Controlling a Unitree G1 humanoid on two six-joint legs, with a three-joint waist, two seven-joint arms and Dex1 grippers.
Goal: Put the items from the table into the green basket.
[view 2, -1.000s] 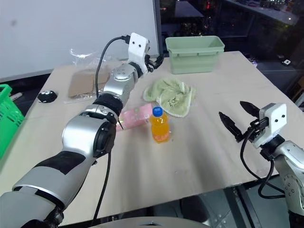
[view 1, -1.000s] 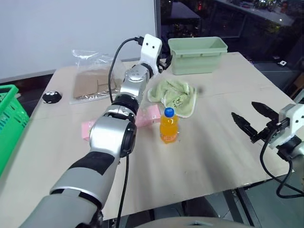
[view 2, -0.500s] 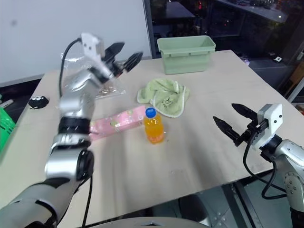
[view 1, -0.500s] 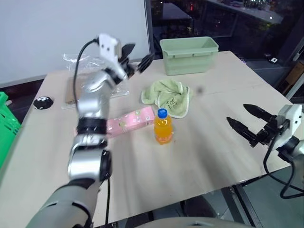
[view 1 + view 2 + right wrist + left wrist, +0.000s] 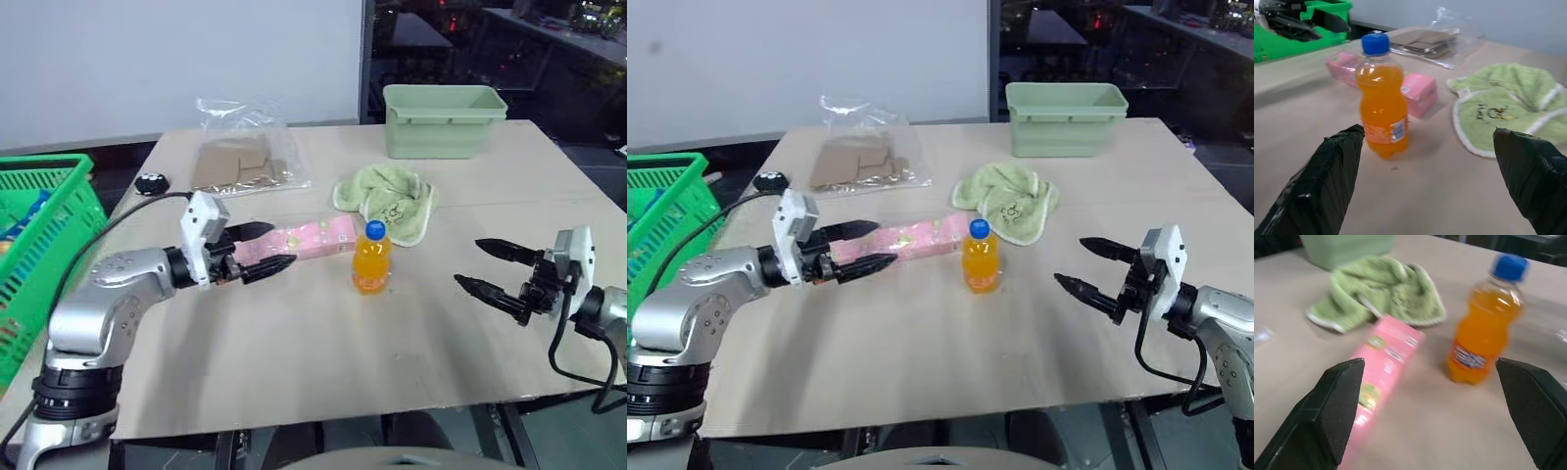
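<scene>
Head views: seen at centre, orange drink bottle upright on the beige table, its blue cap up; long pink box lying just left of it, pale green towel behind, bag of brown card pieces at upper left. Green mesh basket at the far left edge, beyond the table. Left gripper at left centre, fingers spread wide and empty, tips over the box's near end. Right gripper at lower right, also spread wide, empty, well apart from the bottle.

Left wrist view: framed between the two dark fingers, the pink box and the bottle; nothing held.

Right wrist view: bottle ahead between the wide fingers, box behind it, towel beside.

Risk, as judged: a low sweep toward the box likely to clip the bottle standing just beside it and tip it; the flat box likely to slide away under a shallow pinch.
</scene>
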